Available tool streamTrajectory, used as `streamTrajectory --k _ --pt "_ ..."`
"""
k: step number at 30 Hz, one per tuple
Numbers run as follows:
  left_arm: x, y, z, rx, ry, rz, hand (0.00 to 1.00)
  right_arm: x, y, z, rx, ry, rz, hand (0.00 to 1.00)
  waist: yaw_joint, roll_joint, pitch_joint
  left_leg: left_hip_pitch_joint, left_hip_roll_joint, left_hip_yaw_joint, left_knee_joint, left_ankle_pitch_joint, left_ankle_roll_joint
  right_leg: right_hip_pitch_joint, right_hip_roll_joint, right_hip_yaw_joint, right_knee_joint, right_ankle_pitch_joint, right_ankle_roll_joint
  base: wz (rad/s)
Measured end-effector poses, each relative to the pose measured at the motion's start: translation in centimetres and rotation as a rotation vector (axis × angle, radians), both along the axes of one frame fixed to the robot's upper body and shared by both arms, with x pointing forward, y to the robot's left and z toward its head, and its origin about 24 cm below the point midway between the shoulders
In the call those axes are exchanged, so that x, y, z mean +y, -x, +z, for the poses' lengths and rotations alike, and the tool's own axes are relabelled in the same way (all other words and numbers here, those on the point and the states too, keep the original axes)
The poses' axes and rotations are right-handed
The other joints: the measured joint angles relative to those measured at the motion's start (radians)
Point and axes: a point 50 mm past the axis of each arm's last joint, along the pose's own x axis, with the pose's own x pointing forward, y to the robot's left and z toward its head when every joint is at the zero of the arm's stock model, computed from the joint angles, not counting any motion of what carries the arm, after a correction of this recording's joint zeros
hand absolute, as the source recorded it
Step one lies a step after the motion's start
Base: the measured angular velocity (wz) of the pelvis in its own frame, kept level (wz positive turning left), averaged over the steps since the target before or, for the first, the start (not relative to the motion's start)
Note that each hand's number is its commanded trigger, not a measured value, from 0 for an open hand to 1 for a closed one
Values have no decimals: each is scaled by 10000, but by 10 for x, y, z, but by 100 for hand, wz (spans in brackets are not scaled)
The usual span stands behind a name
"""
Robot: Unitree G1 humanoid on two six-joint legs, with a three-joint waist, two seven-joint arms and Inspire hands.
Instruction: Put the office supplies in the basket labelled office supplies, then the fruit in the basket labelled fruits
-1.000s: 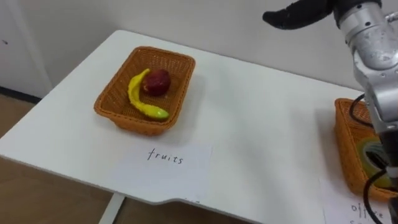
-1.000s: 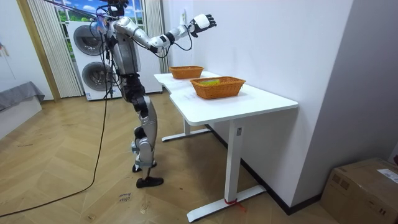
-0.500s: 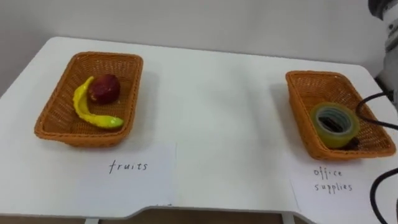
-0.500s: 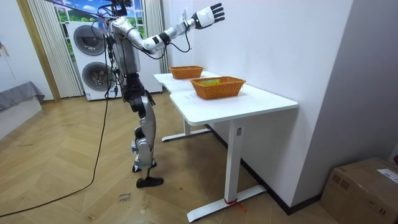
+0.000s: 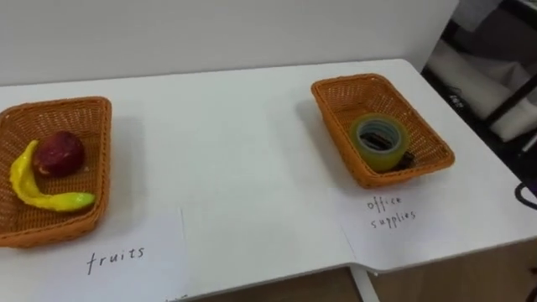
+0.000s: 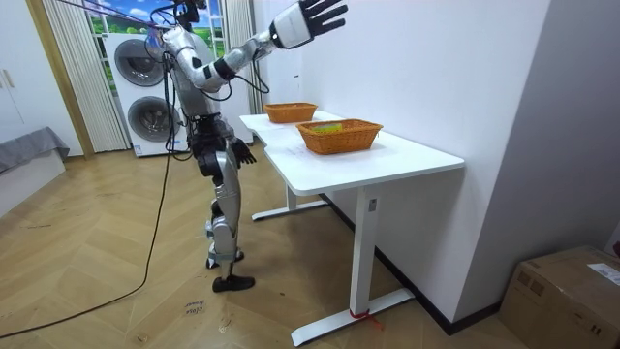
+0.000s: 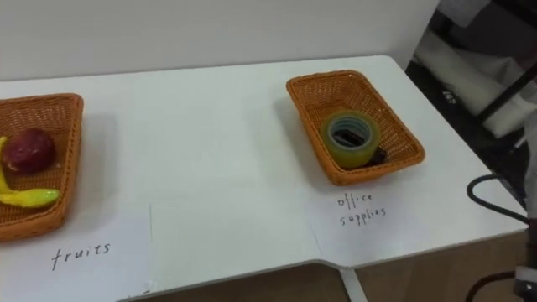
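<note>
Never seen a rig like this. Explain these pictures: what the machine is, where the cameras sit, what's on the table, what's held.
The machine is a two-legged humanoid robot with two arms, each ending in a hand. Two pictures come from the two eyes of a camera on its head, looking down at the white table. The third comes from a camera standing in the room.

Two wicker baskets sit on the table, each with a paper label in front. The left basket holds a banana and a red fruit. The right basket holds a tape roll and a small dark thing I can't identify.

In the room view the right hand is raised high, fingers spread, holding nothing. The left hand hangs by the hip.
</note>
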Motion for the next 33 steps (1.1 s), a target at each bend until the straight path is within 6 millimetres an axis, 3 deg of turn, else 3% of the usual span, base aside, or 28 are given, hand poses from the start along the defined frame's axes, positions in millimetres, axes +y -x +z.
streamTrajectory --k 2,4,12,17,20,27,29,33 --pt "0 5 0 29 -84 52 0 -10 16 -18 584 -154 -755 0 0 -21 15 11 6 1 1 -20 -36 -3 14 19 3 -41 -66 -10" --pt "0 9 -1 114 -148 110 0 -21 35 -37 1285 -467 -1770 0 -41 -46 99 -1 2 25 6 -31 -49 -24 10 46 -9 -99 -119 -5" --pt "0 10 0 -103 -264 126 0 -41 85 -70 2148 -1090 -4539 0 -250 88 102 -34 28 67 -6 -49 -95 -146 31 58 24 -233 -137 0" --pt "-1 6 0 -426 -135 202 0 -46 121 -105 2738 -2071 -6299 0 -278 110 100 -50 50 85 -25 -76 -130 -171 34 64 19 -264 -165 -2" --pt "-2 6 0 -542 -91 234 0 -44 152 -144 3787 -3439 -7487 0 -316 164 85 -29 60 78 -105 -104 -149 -146 24 39 28 -328 -175 1" --pt "-1 5 1 -736 -120 225 0 -29 210 -215 6531 -5225 -9076 0 -317 198 95 -26 51 45 -161 -107 -156 -169 19 58 50 -407 -175 1" --pt "-2 4 1 -826 -49 363 0 -16 232 -239 7451 -6090 -9382 0 -318 208 92 -26 50 26 -168 -115 -160 -179 18 78 91 -453 -171 2" --pt "-6 5 -1 -801 70 424 0 6 262 -266 8508 -7273 -9685 0 -282 242 90 147 27 12 -193 -120 -165 -152 8 101 200 -571 -168 2"
